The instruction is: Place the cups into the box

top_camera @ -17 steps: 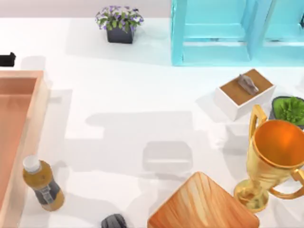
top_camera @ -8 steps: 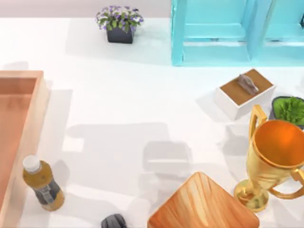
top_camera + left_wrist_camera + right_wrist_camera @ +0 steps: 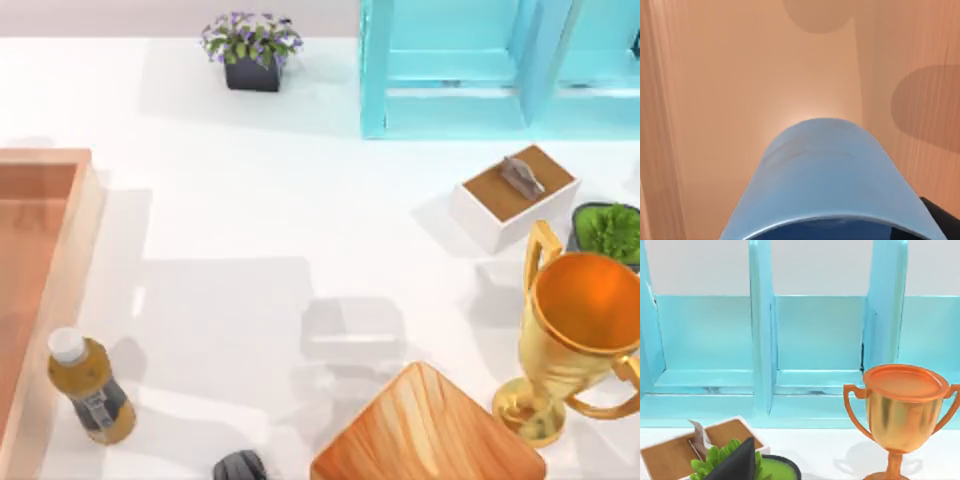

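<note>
Plain blue cup (image 3: 830,180) over the peach-orange box (image 3: 40,260); gold trophy (image 3: 580,330); turquoise shelf (image 3: 480,70); perhaps purple flowers (image 3: 250,35).

Plain blue cup (image 3: 827,175) over peach box (image 3: 40,260)

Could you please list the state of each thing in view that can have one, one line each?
Blue cup: lying tilted in the left wrist view, over the peach wood floor of the box.
Box: open-topped, at the table's left edge.
Bottle: upright, capped, beside the box's wall.
Trophy: upright, at the right.
Small white box: upright, brown top on.
Flower pot: upright, at the back.
</note>
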Robot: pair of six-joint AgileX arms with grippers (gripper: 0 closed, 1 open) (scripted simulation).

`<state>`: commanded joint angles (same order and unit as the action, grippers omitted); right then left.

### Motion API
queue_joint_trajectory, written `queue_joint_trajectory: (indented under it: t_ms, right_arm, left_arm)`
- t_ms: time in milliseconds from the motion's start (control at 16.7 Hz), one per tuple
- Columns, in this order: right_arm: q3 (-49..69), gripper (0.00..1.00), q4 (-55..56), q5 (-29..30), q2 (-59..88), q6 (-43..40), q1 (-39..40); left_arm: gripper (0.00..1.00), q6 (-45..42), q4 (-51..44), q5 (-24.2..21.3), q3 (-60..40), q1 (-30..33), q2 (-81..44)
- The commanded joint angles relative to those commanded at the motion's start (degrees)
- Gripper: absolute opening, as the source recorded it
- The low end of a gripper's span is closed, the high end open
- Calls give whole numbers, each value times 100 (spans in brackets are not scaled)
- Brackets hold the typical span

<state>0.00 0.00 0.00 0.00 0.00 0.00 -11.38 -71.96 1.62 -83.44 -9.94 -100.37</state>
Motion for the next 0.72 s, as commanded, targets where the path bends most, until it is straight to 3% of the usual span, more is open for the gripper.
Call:
queue_joint_trajectory:
  t_ms: [720]
  right_arm:
    - [0, 100, 0, 0, 0, 0, 0]
  left_arm:
    - [0, -108, 743, -9, 673, -116, -81]
